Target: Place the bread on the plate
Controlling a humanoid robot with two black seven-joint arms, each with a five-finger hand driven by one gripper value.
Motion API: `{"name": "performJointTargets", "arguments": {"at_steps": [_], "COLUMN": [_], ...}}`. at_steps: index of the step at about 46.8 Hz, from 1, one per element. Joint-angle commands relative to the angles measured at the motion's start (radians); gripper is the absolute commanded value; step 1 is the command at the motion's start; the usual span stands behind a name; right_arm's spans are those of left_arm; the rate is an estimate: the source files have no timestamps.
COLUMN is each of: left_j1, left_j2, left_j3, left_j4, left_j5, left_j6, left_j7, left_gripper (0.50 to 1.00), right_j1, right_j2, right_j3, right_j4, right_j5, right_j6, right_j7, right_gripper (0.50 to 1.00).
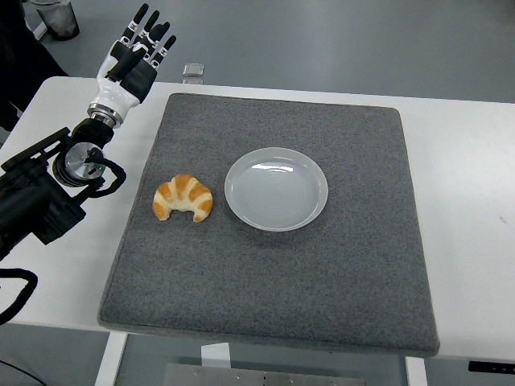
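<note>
One croissant (183,198) lies on the grey mat (273,273), just left of the white plate (276,189) and apart from it. Up at the table's (467,193) far left corner the left hand (138,53) hangs with fingers straight, holding nothing.

The place looks like a robotics lab or test room. A plain white table (467,209) stands on a smooth grey floor (338,44), a grey felt mat (273,281) marks out a work area, and a black robot arm (48,185) reaches over it.
</note>
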Motion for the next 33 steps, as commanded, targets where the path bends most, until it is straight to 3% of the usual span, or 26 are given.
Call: {"name": "performJointTargets", "arguments": {"at_steps": [1, 17, 23, 33], "left_j1": [0.003, -0.009, -0.035, -0.068], "left_j2": [0.001, 0.021, 0.076, 0.217], "left_j3": [0.002, 0.015, 0.018, 0.106], "left_j4": [-0.001, -0.001, -0.018, -0.155], "left_j5": [0.000, 0.090, 0.202, 0.438], "left_j6": [0.000, -0.006, -0.040, -0.034], "left_j7": [-0.001, -0.009, 0.002, 0.003], "left_gripper": [1.000, 1.000, 1.000, 1.000], "right_j1": [0.000, 0.000, 0.000, 0.000], "right_j2": [0.000, 0.000, 0.000, 0.000], "right_j3": [0.000, 0.000, 0.000, 0.000], "right_j4": [-0.001, 0.001, -0.001, -0.001], "right_j5": [0.000, 0.000, 0.000, 0.000], "right_j6": [0.000, 0.000, 0.000, 0.000], "right_j7": [0.000, 0.000, 0.000, 0.000], "right_gripper": [0.952, 0.952, 0.954, 0.952]}}
